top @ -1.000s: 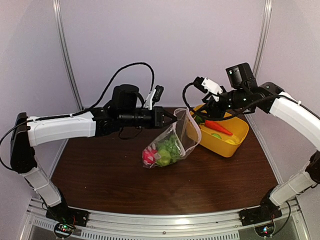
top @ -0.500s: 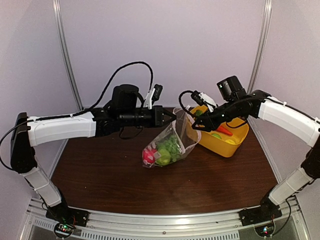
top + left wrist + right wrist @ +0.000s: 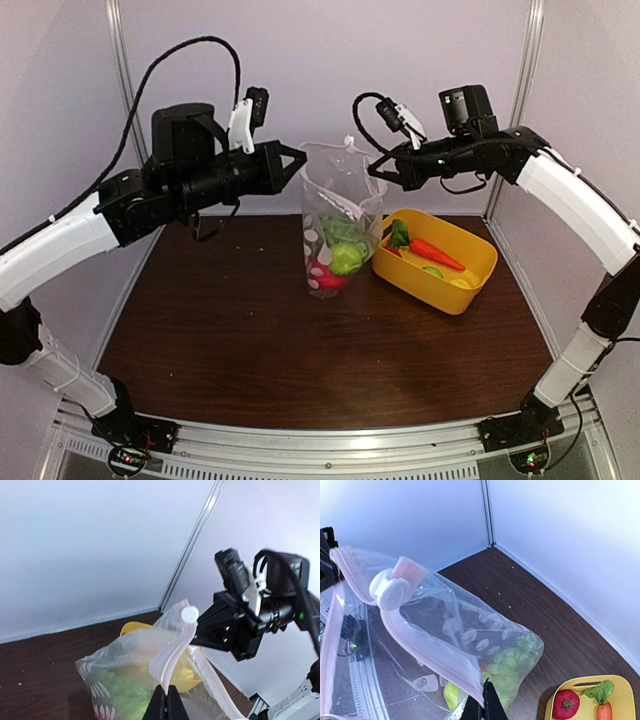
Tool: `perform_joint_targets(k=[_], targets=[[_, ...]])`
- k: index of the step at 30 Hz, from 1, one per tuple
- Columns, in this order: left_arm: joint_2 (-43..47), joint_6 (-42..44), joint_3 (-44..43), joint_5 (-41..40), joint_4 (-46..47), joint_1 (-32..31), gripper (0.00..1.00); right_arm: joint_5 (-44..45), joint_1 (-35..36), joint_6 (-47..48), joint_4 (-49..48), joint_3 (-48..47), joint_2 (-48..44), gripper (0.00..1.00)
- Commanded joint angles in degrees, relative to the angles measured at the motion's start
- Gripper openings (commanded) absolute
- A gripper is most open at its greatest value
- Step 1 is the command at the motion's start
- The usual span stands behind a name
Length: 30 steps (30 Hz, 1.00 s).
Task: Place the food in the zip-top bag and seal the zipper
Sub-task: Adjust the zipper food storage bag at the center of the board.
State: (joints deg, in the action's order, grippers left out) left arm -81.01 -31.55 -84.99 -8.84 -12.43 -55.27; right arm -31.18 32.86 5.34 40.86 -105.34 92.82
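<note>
The dotted zip-top bag [image 3: 340, 215] hangs upright over the table between my two grippers. Green and red food [image 3: 343, 258] sits in its bottom. My left gripper [image 3: 303, 160] is shut on the pale zipper [image 3: 172, 655] at the bag's left corner. My right gripper [image 3: 372, 172] is shut on the zipper [image 3: 435, 650] at the right corner. A white slider [image 3: 390, 592] rides the strip, and the mouth gapes between the strips. A carrot [image 3: 436, 253], a red tomato [image 3: 566, 704] and yellowish pieces [image 3: 445, 277] lie in the yellow basket [image 3: 470, 296].
The yellow basket stands on the dark wooden table [image 3: 250, 340] just right of the bag. Pale walls with metal corner posts [image 3: 125, 80] close in the back and both sides.
The bag lay slanted on the table; both arms have risen and it now hangs upright. The right gripper came in from the basket and shut on the bag's mouth edge.
</note>
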Motion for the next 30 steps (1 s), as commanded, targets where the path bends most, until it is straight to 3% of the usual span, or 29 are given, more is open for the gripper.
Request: perform_joint_targets(k=[1, 6, 14, 17, 20, 24, 30], targets=[[-6.78, 4.63, -5.9, -4.48, -9.35, 0.38, 0.0, -5.13, -0.17, -1.5, -0.28, -2.24, 5.87, 0.0], [-9.46, 2.3, -2.32, 0.78, -6.59, 1.01, 0.0, -9.34, -0.1, -2.82, -0.07, -4.48, 9.84, 0.04], [-12.12, 0.83, -0.73, 4.09, -5.48, 1.56, 0.0, -5.14, -0.16, -0.4, 3.15, -2.48, 8.37, 0.06], [-11.64, 0.63, 0.16, 4.19, -3.69, 1.57, 0.0, -1.55, -0.57, 1.73, 6.42, -2.24, 6.45, 0.13], [-9.58, 0.85, 3.87, 4.2, 1.91, 1.57, 0.0, 0.76, -2.58, 3.57, 9.04, -2.02, 4.24, 0.28], [-9.38, 1.64, 5.0, 4.45, 4.9, 1.83, 0.0, 2.6, -7.43, 3.78, 5.35, 2.79, 1.66, 0.43], [-10.92, 2.64, 3.16, 5.97, 4.74, 1.92, 0.0, 8.43, -13.52, 7.09, -0.63, 9.18, 4.63, 0.48]])
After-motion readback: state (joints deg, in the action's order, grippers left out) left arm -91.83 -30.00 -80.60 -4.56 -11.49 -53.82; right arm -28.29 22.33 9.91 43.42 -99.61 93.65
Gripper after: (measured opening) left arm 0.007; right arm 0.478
